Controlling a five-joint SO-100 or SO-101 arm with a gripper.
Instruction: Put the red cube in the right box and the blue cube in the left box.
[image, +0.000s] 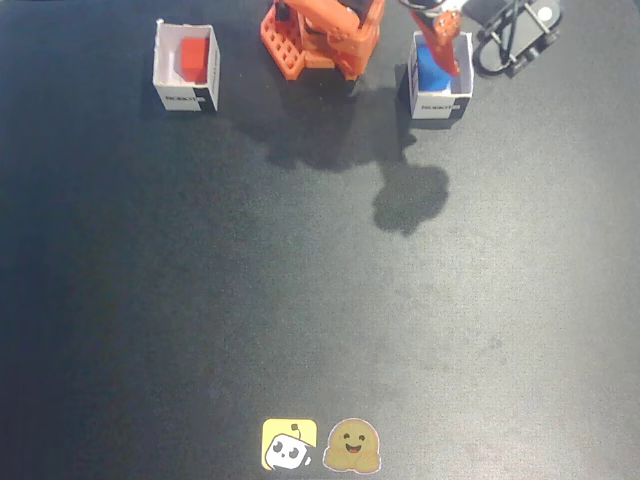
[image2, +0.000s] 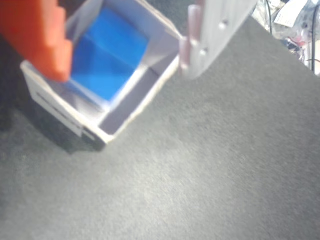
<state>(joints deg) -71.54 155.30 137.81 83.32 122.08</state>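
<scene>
Red cube (image: 193, 56) sits in one white box (image: 186, 97), blue cube (image: 433, 74) in the other box (image: 440, 104); print illegible. Gripper (image: 447, 62) spread apart.

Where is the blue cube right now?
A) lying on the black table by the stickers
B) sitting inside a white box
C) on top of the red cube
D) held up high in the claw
B: the blue cube lies inside the white box under the claw, whose fingers stand apart without gripping it; the red cube sits alone in the other box.
</scene>
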